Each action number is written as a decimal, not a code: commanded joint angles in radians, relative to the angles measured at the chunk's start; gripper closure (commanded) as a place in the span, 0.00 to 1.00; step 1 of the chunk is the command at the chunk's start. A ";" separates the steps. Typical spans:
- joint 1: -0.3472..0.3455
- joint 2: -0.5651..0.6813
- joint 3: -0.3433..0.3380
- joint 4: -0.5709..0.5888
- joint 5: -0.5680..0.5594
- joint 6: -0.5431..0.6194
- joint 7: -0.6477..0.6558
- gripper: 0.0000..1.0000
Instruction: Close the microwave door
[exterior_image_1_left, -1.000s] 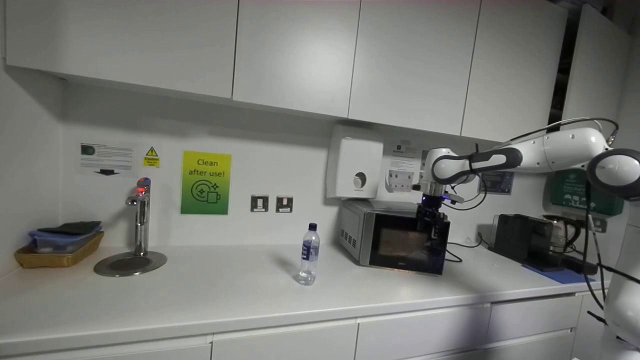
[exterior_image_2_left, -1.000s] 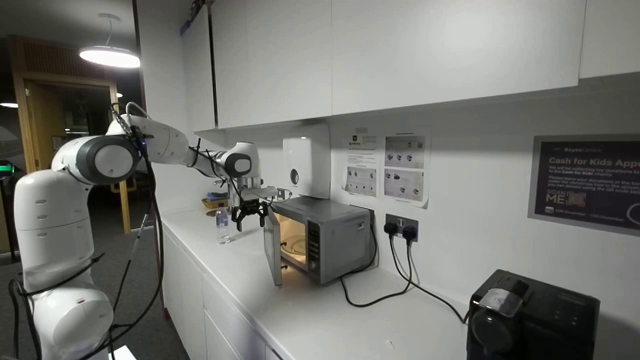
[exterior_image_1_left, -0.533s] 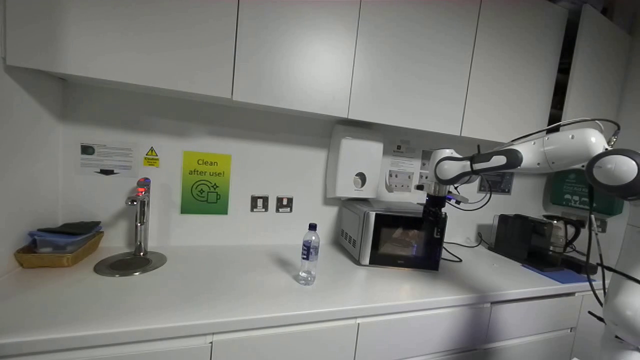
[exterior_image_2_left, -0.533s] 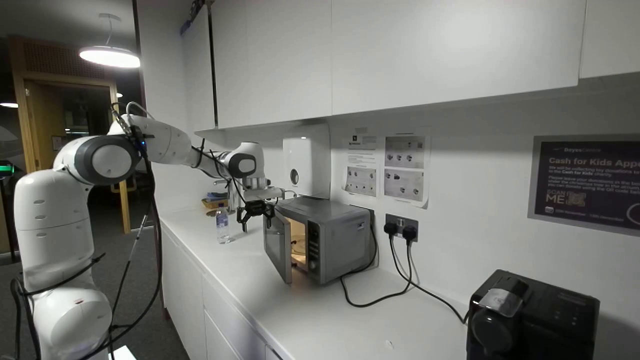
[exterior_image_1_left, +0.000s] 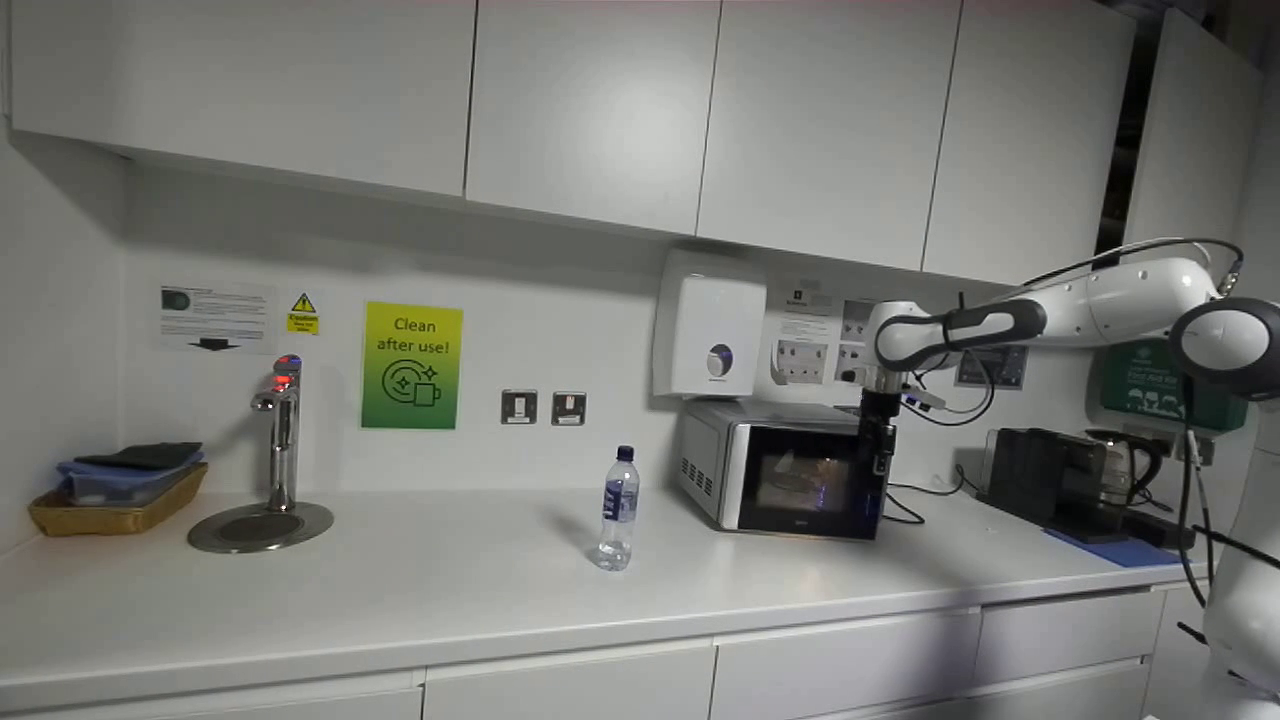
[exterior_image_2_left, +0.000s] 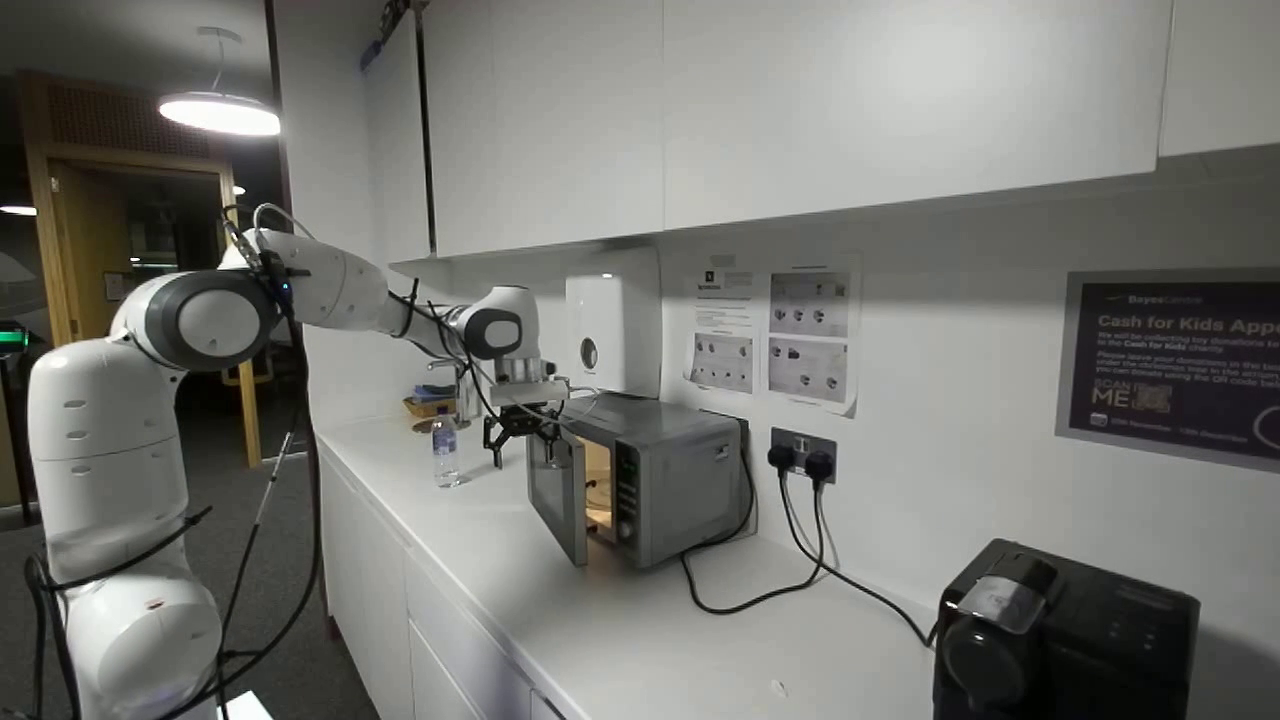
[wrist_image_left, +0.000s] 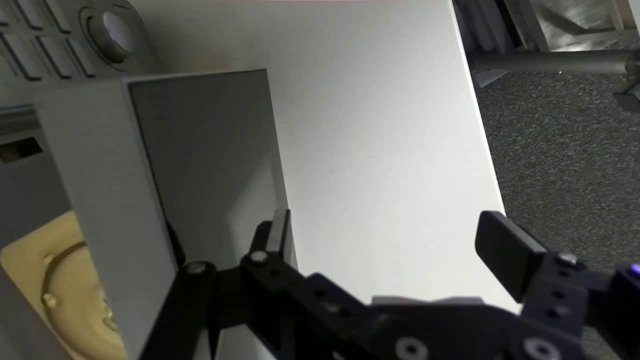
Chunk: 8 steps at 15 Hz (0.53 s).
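Note:
The silver-grey microwave (exterior_image_2_left: 695, 490) stands on the counter and also shows in an exterior view (exterior_image_1_left: 712, 462). Its dark-windowed door (exterior_image_2_left: 556, 495) is partly open, with the lit inside showing through the gap. The door's front faces the camera in an exterior view (exterior_image_1_left: 790, 485). In the wrist view the door (wrist_image_left: 200, 135) is at the left, its top edge running down the picture. My gripper (exterior_image_2_left: 524, 460) points down in front of the door near its top. In the wrist view the gripper (wrist_image_left: 385, 215) is wide open and empty. One finger overlaps the door's outer face; I cannot tell whether it touches.
A water bottle (exterior_image_1_left: 618, 510) stands on the counter (exterior_image_1_left: 450, 600) beside the microwave. A white dispenser (exterior_image_1_left: 708, 330) hangs above the microwave. A black machine (exterior_image_2_left: 1065, 640) stands further along. Cables (exterior_image_2_left: 740, 600) lie behind the microwave. The counter edge borders the floor (wrist_image_left: 565, 150).
Over the last second the door has swung inward, narrowing the gap, mostly in the first half second. My gripper has moved with it, towards the door's free edge. The gripper stays open.

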 joint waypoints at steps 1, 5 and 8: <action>-0.021 -0.029 -0.013 -0.038 -0.013 0.046 0.060 0.00; -0.036 -0.028 -0.030 -0.037 -0.016 0.053 0.103 0.00; -0.046 -0.023 -0.039 -0.033 -0.021 0.072 0.152 0.00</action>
